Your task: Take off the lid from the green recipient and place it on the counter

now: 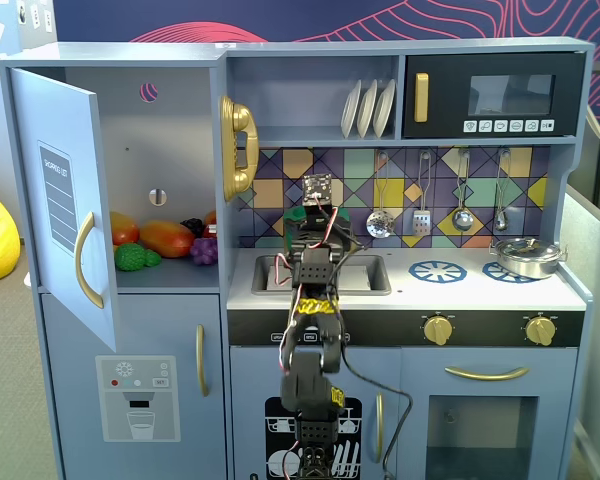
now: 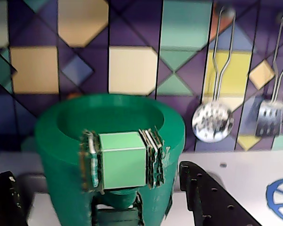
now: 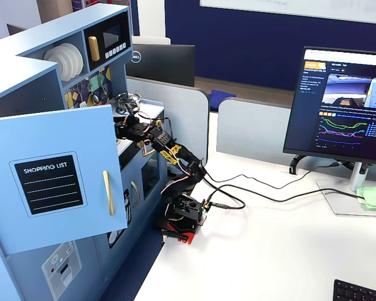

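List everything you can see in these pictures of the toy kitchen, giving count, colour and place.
green recipient: one, dark green, on the counter, between the fingers
light-green square block: one, on the recipient's front
counter: one, white
silver pot: one, right burner
plates: three, white, upper shelf
hanging utensils: four, silver, tiled wall
toy food: several, mixed colours, shelf behind open door
phone: one, gold
monitor: one, on the desk
arm: one, black
fingers: two, black, apart
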You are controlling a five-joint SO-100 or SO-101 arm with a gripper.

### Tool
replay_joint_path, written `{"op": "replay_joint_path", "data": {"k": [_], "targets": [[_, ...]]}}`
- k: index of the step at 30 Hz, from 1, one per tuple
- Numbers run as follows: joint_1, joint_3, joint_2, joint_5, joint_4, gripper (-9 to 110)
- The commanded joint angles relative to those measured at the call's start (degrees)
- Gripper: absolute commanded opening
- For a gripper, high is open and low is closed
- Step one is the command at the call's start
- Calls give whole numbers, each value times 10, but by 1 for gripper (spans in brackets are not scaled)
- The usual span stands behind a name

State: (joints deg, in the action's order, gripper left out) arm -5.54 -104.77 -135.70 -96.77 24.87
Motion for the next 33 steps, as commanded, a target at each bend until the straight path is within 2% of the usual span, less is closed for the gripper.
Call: {"op": "replay_joint_path", "data": {"k": [1,19,22,26,33], "targets": [[-7,61,37,-8,-25,39],[3,137,137,-5,-33,34],[11,142,143,-7,-33,26],[24,142,145,-14,-25,0],[30,149,144,2,-31,0]]}}
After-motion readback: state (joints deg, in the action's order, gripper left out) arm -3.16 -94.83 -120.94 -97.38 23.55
